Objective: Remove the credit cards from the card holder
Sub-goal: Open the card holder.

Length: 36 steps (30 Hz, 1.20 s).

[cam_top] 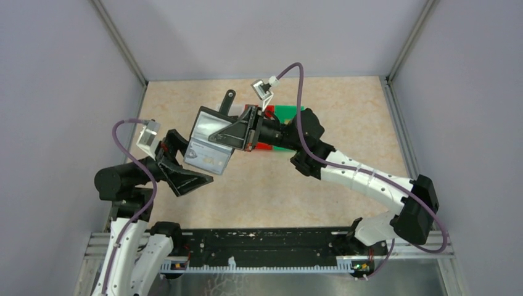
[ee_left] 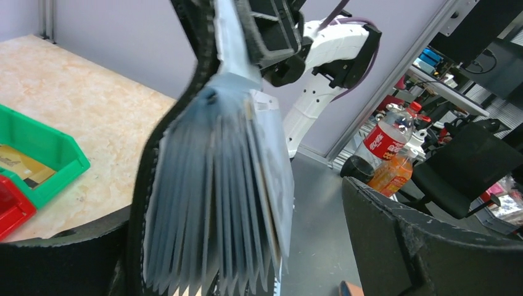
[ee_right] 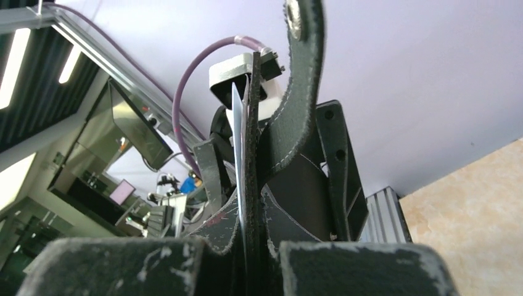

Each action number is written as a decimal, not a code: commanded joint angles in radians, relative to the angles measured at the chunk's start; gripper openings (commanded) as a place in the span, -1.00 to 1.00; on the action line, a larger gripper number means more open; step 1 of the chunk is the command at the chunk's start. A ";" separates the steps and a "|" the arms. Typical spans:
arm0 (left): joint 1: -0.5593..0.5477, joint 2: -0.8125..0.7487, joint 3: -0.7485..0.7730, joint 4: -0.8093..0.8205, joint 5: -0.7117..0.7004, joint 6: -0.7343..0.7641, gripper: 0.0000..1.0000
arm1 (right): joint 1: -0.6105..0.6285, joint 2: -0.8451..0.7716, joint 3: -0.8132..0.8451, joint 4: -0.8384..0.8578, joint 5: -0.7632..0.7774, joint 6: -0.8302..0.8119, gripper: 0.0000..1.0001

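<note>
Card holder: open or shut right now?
Open. The card holder hangs in the right fingers, its clear sleeves fanned out in the left wrist view, the strap tab loose.

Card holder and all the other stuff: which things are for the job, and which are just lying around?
For the job: card holder, right hand gripping it, open left hand, tan card in green bin.
Lying about: red bin, drink bottles in the background.

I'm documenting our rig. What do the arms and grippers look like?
The left arm and right arm have white links and black joints. The left gripper and right gripper each have two black wedge-shaped fingers, scuffed at the edges. A purple cable loops to a small silver camera on each wrist.
</note>
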 commanded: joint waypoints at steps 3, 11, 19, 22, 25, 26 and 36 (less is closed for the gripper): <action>-0.001 -0.029 0.006 0.096 -0.013 -0.064 0.80 | -0.007 -0.007 -0.042 0.291 0.108 0.076 -1.00; -0.001 -0.043 0.002 0.061 -0.061 -0.043 0.50 | -0.007 -0.035 -0.097 0.358 0.180 0.051 -1.00; -0.001 -0.045 -0.023 0.066 -0.131 -0.095 0.20 | 0.004 -0.070 -0.194 0.465 0.276 0.026 -1.00; -0.001 -0.040 -0.022 0.070 -0.151 -0.137 0.68 | 0.014 -0.054 -0.205 0.510 0.299 0.026 -1.00; -0.001 -0.034 -0.020 0.075 -0.174 -0.169 0.83 | 0.021 -0.034 -0.201 0.549 0.318 0.034 -1.00; -0.001 -0.033 -0.018 0.078 -0.183 -0.179 0.90 | 0.025 -0.027 -0.196 0.555 0.321 0.040 -1.00; -0.001 -0.015 0.000 0.036 -0.260 -0.250 0.98 | 0.060 0.029 -0.178 0.629 0.366 0.060 -1.00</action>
